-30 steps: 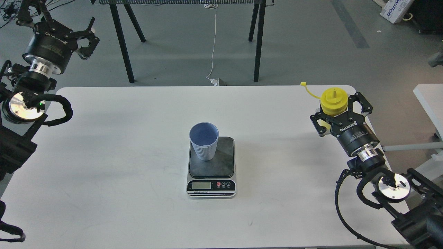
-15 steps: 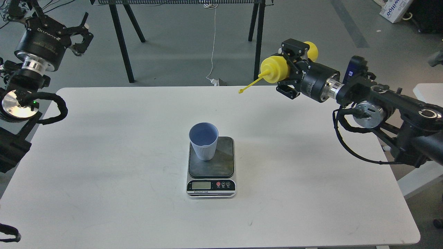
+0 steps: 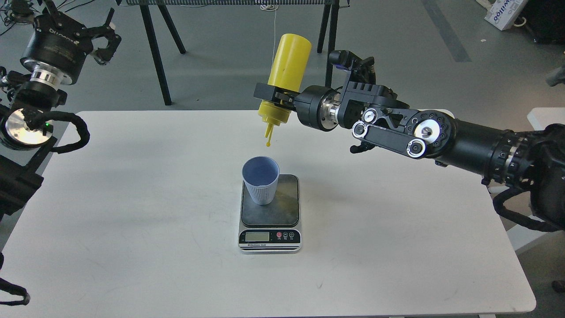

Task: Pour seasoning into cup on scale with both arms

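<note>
Head view: white rectangular worktop (image 3: pixel 132 212) with rounded corners, seen from above and in front. Flat rectangular kitchen scale (image 3: pixel 269 216) with a dark grey weighing plate, silver edge, small LCD display and round buttons sits near the worktop's middle, display side toward the camera. Light blue-grey tapered plastic cup (image 3: pixel 261 180) with fine vertical ribs stands upright on the plate's far left corner, mouth open, inside looks empty apart from a small pale mark at the bottom.

Right arm (image 3: pixel 441 137), black with silver joint rings, reaches in from the right edge across the worktop's far side. Right claw (image 3: pixel 274 96) is clamped on the neck end of the yellow plastic squeeze bottle (image 3: pixel 287 66), one finger showing as a black bar across the bottle just above its cap collar. Bottle is turned upside down, base up and leaning slightly right, conical nozzle pointing down. Nozzle tip hangs above the cup, slightly beyond its far rim, clearly apart from it. No stream visible between nozzle and cup.

Left arm (image 3: pixel 31 115) stays at the far left, off the worktop's corner. Left claw (image 3: pixel 103 37) is raised over the floor, fingers spread apart, holding nothing.

Black trestle legs (image 3: pixel 154 53) stand on the grey floor behind the worktop.
</note>
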Available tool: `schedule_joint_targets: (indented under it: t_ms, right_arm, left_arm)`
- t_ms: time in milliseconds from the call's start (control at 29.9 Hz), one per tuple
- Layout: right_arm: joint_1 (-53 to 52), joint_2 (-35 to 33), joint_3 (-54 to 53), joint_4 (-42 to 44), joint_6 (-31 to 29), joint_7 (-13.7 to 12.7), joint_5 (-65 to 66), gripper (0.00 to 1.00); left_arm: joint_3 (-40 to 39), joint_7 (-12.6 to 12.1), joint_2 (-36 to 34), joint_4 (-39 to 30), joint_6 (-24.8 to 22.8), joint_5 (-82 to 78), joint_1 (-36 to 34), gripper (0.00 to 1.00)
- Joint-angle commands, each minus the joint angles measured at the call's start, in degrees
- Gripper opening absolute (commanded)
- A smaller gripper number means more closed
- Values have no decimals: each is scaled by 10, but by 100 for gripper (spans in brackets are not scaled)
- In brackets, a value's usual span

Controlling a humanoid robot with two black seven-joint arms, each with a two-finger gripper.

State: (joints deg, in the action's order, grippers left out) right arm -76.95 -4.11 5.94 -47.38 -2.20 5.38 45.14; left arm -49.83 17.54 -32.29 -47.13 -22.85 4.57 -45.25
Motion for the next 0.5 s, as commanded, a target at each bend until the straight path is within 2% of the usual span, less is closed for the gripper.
schedule_joint_targets:
  t_ms: [0, 301, 468]
  right_arm:
    - [-14, 28, 15, 13, 0, 0, 38, 36]
    - [-29, 41, 115, 24, 38, 0, 99, 36]
    - [-22, 41, 130, 22, 41, 2, 117, 36]
  left_arm:
    - [1, -1, 1, 0, 0, -1, -5, 100]
    - [1, 0, -2, -2, 0, 0, -13, 100]
    - [0, 0, -4, -9, 0, 0, -12, 100]
